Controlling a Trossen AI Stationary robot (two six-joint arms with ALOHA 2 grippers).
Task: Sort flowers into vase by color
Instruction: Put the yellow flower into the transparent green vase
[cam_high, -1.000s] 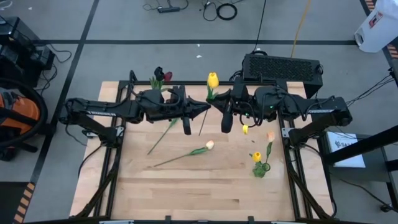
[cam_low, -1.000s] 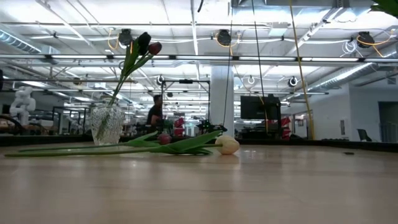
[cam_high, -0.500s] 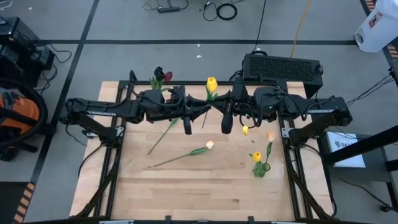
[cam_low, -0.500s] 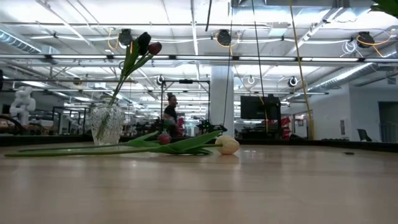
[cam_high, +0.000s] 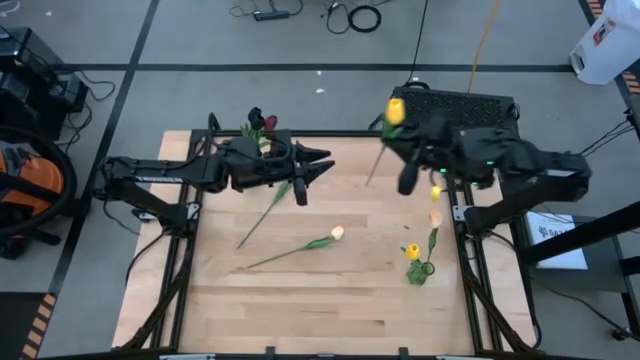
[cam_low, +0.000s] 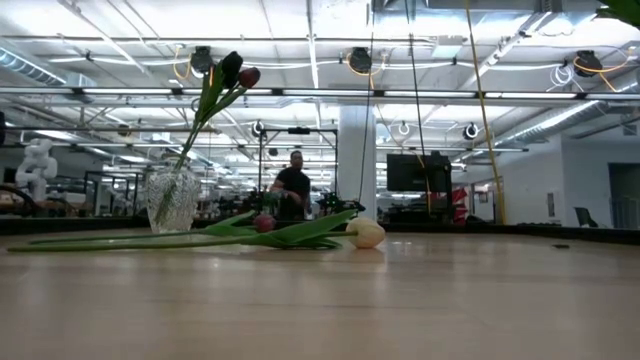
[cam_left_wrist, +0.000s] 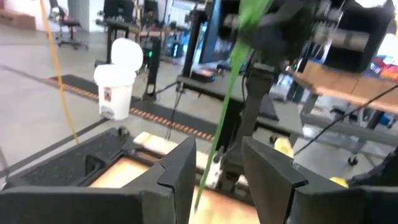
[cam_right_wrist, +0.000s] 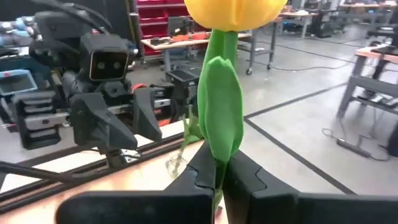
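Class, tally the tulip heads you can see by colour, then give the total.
Yellow tulips: 2, held in the right tool, and standing
Cream tulip: 1
Peach tulip: 1
Dark red tulips: 2, in the vase, and lying
Near-black tulip: 1
Total: 7

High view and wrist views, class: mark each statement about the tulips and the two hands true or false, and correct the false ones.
1. The right hand is shut on the yellow tulip. True.
2. The left hand grips a flower. False: its fingers are open, holding nothing.
3. The glass vase holds dark tulips. True.
4. The cream tulip stands in the vase. False: it lies on the table.
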